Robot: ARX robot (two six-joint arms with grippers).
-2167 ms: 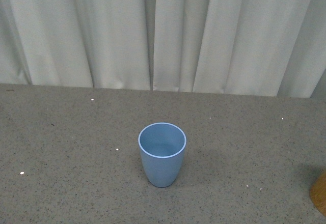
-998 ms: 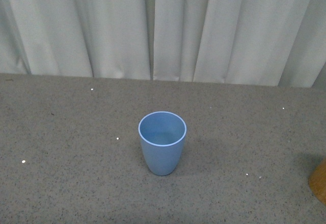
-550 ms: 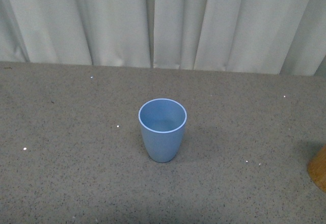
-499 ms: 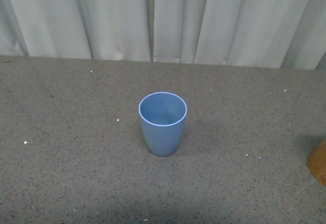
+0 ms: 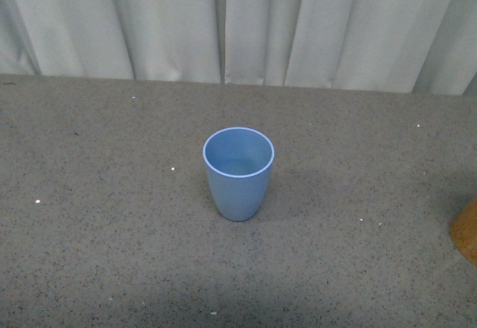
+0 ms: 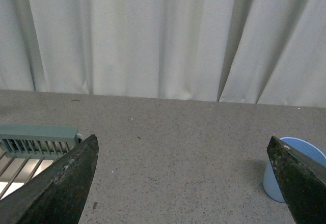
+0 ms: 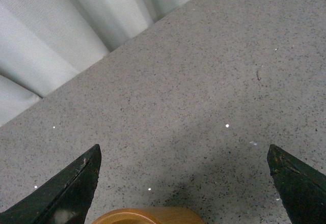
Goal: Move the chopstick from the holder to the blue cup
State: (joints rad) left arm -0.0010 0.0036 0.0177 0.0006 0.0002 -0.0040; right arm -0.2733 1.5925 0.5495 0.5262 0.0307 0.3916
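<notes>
- The blue cup (image 5: 238, 175) stands upright and empty in the middle of the grey table (image 5: 104, 261), with nothing near it.
- No chopstick shows in any view (presumably it sits in the holder, out of frame).
- The right gripper (image 7: 183, 150) has its jaws spread wide with nothing between them. It hovers just over a round wooden rim that I take for the holder (image 7: 147, 217).
- The left gripper (image 6: 182, 147) is spread wide and empty too. The cup sits beyond one finger and a pale green slatted rack (image 6: 38, 138) beyond the other.
- The step in hand looks like the approach for the pick.
- Next, the right arm must find the stick, centre on it, pinch it high and lift straight up.
</notes>
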